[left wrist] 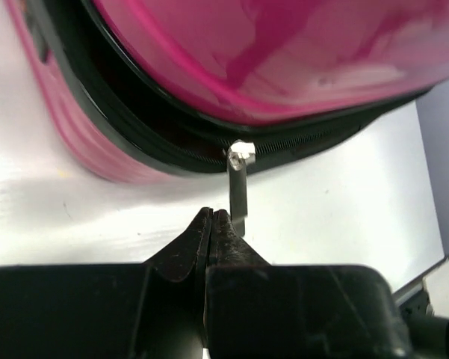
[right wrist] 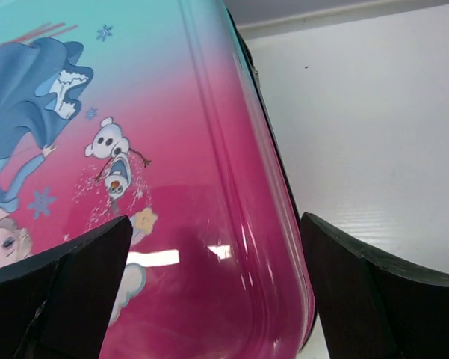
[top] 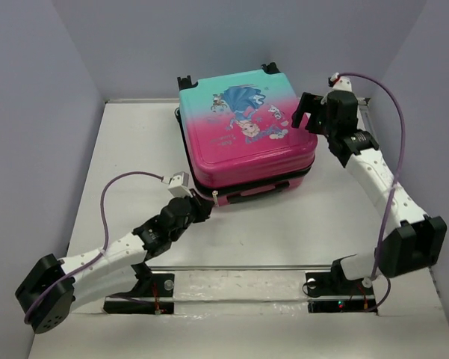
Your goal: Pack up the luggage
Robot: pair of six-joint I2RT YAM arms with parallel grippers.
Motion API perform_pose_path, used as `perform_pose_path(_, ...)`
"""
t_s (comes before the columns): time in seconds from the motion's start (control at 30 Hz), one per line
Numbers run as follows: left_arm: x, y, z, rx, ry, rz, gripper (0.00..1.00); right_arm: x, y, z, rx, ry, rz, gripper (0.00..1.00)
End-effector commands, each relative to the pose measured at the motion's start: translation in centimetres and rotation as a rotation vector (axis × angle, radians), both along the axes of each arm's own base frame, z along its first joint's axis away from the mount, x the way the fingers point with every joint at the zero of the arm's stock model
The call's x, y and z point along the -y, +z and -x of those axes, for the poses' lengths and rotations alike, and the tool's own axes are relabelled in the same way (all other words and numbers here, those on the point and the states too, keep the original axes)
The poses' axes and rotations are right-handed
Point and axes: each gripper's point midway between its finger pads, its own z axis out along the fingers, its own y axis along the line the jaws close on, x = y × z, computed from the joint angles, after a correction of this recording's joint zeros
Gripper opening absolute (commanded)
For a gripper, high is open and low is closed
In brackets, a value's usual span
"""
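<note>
The luggage [top: 243, 142], a pink-to-teal hard-shell suitcase with a cartoon princess print, lies flat at the table's back middle with its lid down. In the left wrist view the luggage [left wrist: 284, 60] shows a dark gap along its zipper seam. My left gripper [top: 202, 206] is at the front left corner, and in its own view the left gripper [left wrist: 213, 217] is shut beside the silver zipper pull [left wrist: 239, 187], which stretches straight from the slider to the fingertips. My right gripper [top: 305, 123] is open over the right edge. In the right wrist view the right gripper [right wrist: 216, 224] straddles the luggage [right wrist: 194, 187].
White table [top: 284, 224] with grey walls on the left, back and right. A metal rail [top: 231, 268] runs across the near edge between the arm bases. A black wheel [top: 185, 81] and another [top: 270, 68] stick out at the suitcase's far side.
</note>
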Motion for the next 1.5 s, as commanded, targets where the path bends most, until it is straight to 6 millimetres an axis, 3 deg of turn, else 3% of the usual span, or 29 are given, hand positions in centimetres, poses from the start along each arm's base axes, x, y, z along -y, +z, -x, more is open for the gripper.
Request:
perform_pose_path(0.0, 2.2, 1.8, 0.1, 0.048, -0.012, 0.038, 0.06, -1.4, -0.5, -2.3, -0.065, 0.162, -0.003, 1.00)
perform_pose_path(0.07, 3.0, 1.4, 0.1, 0.040, -0.025, 0.033, 0.06, -2.6, -2.5, -3.5, -0.122, 0.220, -0.011, 1.00)
perform_pose_path(0.13, 4.0, 1.5, 0.2, 0.042, -0.046, 0.037, 0.06, -3.4, -2.5, -4.4, -0.129, 0.253, -0.018, 1.00)
perform_pose_path(0.17, 4.4, 1.7, 0.2, 0.044, -0.054, 0.038, 0.06, -3.8, -3.8, -5.1, -0.163, 0.271, -0.015, 1.00)
perform_pose_path(0.23, 4.6, 2.4, 0.2, 0.064, -0.051, 0.030, 0.06, -4.0, -3.6, -5.6, -0.163, 0.279, -0.018, 1.00)
perform_pose_path(0.3, 3.6, 5.4, 0.0, 0.119, -0.013, 0.049, 0.06, -2.7, -3.7, -5.7, -0.160, 0.218, 0.000, 1.00)
perform_pose_path(0.33, 3.1, 5.5, -0.3, 0.130, 0.014, 0.036, 0.06, -2.6, -3.5, -5.4, -0.153, 0.217, 0.000, 1.00)
perform_pose_path(0.4, 0.8, 9.2, -0.5, 0.185, 0.072, 0.041, 0.06, -1.4, -2.9, -5.0, -0.134, 0.161, 0.021, 1.00)
perform_pose_path(0.43, -1.0, 10.2, -0.4, 0.201, 0.103, 0.000, 0.07, -0.7, -1.8, -4.0, -0.104, 0.130, 0.028, 1.00)
perform_pose_path(0.47, -2.4, 12.9, -1.4, 0.229, 0.156, 0.016, 0.14, -0.3, -1.1, -3.4, -0.083, 0.110, 0.022, 1.00)
perform_pose_path(0.5, -3.0, 13.8, -1.5, 0.232, 0.153, 0.009, 0.16, 0.0, 0.0, -2.8, -0.049, 0.095, 0.013, 1.00)
perform_pose_path(0.57, -4.0, 16.2, -1.8, 0.259, 0.143, 0.007, 0.27, 0.2, 2.3, 0.5, 0.025, 0.096, -0.044, 1.00)
perform_pose_path(0.67, -5.0, 16.5, -2.8, 0.235, 0.122, -0.015, 0.43, -3.2, 5.1, 5.3, 0.121, 0.200, -0.084, 0.99)
perform_pose_path(0.7, -5.4, 16.4, -3.3, 0.230, 0.120, -0.023, 0.51, -4.6, 3.7, 6.6, 0.093, 0.238, -0.087, 0.95)
perform_pose_path(0.73, -5.4, 15.9, -3.7, 0.216, 0.120, -0.036, 0.54, -8.2, 3.2, 8.8, 0.084, 0.341, -0.090, 0.92)
perform_pose_path(0.77, -5.6, 15.7, -4.0, 0.207, 0.120, -0.037, 0.56, -9.2, 3.0, 10.3, 0.088, 0.350, -0.097, 0.86)
perform_pose_path(0.8, -5.1, 15.5, -4.0, 0.196, 0.078, -0.025, 0.60, -10.9, 0.5, 11.6, 0.058, 0.399, -0.092, 0.78)
perform_pose_path(0.87, -5.8, 15.1, -5.1, 0.184, 0.091, -0.022, 0.62, -14.8, -2.3, 15.1, 0.022, 0.497, -0.097, 0.42)
perform_pose_path(0.9, -5.9, 15.0, -5.3, 0.181, 0.090, -0.021, 0.63, -15.4, -5.7, 16.4, -0.049, 0.494, -0.107, 0.29)
perform_pose_path(0.93, -5.8, 14.9, -5.4, 0.177, 0.075, -0.016, 0.63, -15.9, -6.8, 17.0, -0.059, 0.490, -0.121, 0.18)
perform_pose_path(1.0, -6.3, 14.9, -5.6, 0.180, 0.087, -0.016, 0.63, -15.9, -9.2, 17.7, -0.112, 0.406, -0.192, 0.14)
perform_pose_path(1.03, -6.5, 15.1, -5.6, 0.188, 0.090, -0.015, 0.63, -15.4, -11.7, 17.9, -0.142, 0.367, -0.217, 0.16)
perform_pose_path(1.1, -6.7, 15.1, -5.5, 0.193, 0.097, -0.016, 0.63, -14.3, -13.2, 17.8, -0.144, 0.268, -0.309, 0.33)
perform_pose_path(1.13, -7.1, 15.1, -5.6, 0.194, 0.113, -0.019, 0.63, -14.6, -12.2, 17.5, -0.111, 0.231, -0.442, 0.52)
perform_pose_path(1.17, -7.4, 15.2, -5.4, 0.198, 0.120, -0.022, 0.63, -13.3, -13.4, 17.7, -0.100, 0.177, -0.475, 0.60)
perform_pose_path(1.23, -7.8, 15.0, -5.3, 0.198, 0.136, -0.028, 0.63, -12.6, -12.2, 17.6, -0.058, 0.117, -0.626, 0.73)
perform_pose_path(1.33, -7.9, 14.7, -5.3, 0.194, 0.136, -0.031, 0.63, -11.4, -12.4, 17.0, -0.030, 0.022, -0.732, 0.73)
perform_pose_path(1.43, -7.7, 14.4, -5.2, 0.192, 0.125, -0.025, 0.63, -10.9, -13.9, 16.4, -0.047, -0.064, -0.771, 0.70)
perform_pose_path(1.47, -7.7, 14.3, -5.2, 0.192, 0.122, -0.024, 0.63, -10.9, -13.4, 15.9, -0.027, -0.068, -0.798, 0.69)
